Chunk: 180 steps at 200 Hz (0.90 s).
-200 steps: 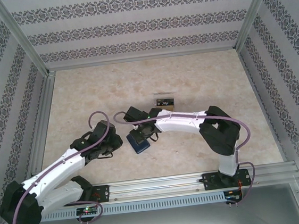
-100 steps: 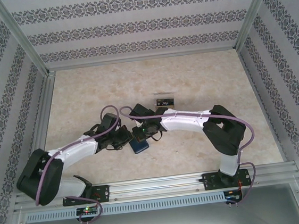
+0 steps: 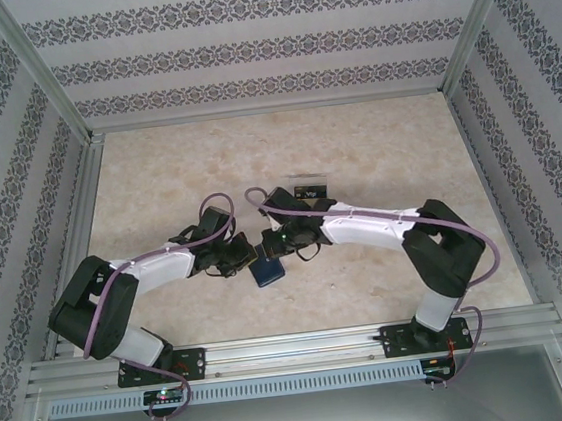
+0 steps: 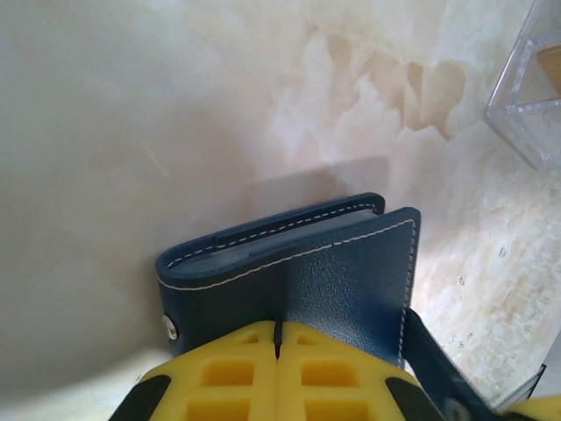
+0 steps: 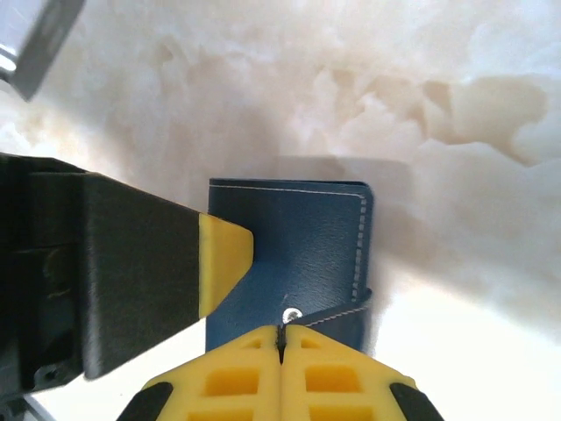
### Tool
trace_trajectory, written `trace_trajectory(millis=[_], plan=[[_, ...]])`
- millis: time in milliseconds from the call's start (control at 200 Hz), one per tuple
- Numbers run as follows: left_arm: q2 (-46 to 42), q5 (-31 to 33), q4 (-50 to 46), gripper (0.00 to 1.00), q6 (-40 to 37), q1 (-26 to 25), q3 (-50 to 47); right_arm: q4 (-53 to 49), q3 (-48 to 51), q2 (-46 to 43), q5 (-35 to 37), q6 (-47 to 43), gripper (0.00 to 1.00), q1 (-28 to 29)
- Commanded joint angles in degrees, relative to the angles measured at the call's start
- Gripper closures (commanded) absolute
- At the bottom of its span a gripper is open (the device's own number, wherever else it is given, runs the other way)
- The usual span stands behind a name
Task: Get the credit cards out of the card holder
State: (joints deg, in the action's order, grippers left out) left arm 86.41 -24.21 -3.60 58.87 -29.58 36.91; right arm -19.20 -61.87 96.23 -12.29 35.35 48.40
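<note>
Jaws of the left gripper [image 4: 276,338] are pressed fully together, tips against the near face of the navy card holder [image 4: 342,281] just ahead. The right gripper [image 5: 280,342] is likewise closed tight, meeting the holder's snap tab [image 5: 337,309]; whether either actually pinches it, I cannot tell.

The top camera sits high above the near edge of the desk [image 3: 355,152], facing down and forward, far enough off to take in all of it. Each wrist camera looks out from close behind its own tips: one past the left pincer [image 4: 277,338], one past the right pincer [image 5: 280,340]. All three share the holder [image 3: 266,271], just ahead of both pincers.
</note>
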Motion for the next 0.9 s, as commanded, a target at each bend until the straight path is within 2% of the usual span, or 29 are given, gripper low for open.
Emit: trace_trajectory(millis=[0, 60, 80, 135, 205, 230, 380, 510, 560, 719, 894], plan=[[2.5, 4.43, -5.51, 1.0, -2.31, 0.58, -1.41, 3.99, 0.45, -3.65, -2.8, 1.47, 1.0, -0.54], [0.89, 4.83, -6.53, 1.0, -2.52, 0.58, -0.78, 3.72, 0.14, -3.76, -3.28, 1.54, 1.0, -0.83], [-0.01, 5.14, -7.16, 0.96, -2.68, 0.52, -0.46, 3.73, 0.02, -3.83, -3.49, 1.59, 1.0, -0.93], [-2.93, 6.48, -9.84, 0.74, -3.29, 0.79, 0.96, 3.83, -0.28, -3.93, -3.97, 1.98, 1.0, -0.94], [-7.45, 8.85, -14.77, 0.35, -4.47, 1.59, 3.22, 4.11, -0.89, -4.24, -4.47, 2.63, 1.0, -0.94], [-9.04, 9.74, -16.82, 0.28, -4.91, 2.14, 4.05, 4.32, -1.05, -4.29, -4.7, 2.84, 1.0, -0.94], [-18.03, 13.91, -26.56, 0.17, -7.93, 6.53, 7.48, 5.64, -3.34, -4.38, -6.86, 4.26, 1.0, -0.83], [-23.41, 16.54, -30.64, 0.12, -10.5, 8.48, 8.7, 6.35, -6.02, -4.29, -8.66, 5.4, 1.0, -0.43], [-24.25, 16.99, -31.34, 0.06, -10.9, 8.79, 8.74, 6.37, -6.89, -4.42, -9.01, 5.6, 1.0, -0.26], [-24.17, 15.23, -30.37, 0.05, -10.34, 9.13, 7.52, 5.47, -6.49, -5.51, -7.76, 5.55, 1.0, -0.64], [-23.28, 12.96, -27.96, 0.05, -10.11, 9.18, 6.07, 5.06, -0.49, -8.06, -4.55, 5.77, 1.0, -2.96]])
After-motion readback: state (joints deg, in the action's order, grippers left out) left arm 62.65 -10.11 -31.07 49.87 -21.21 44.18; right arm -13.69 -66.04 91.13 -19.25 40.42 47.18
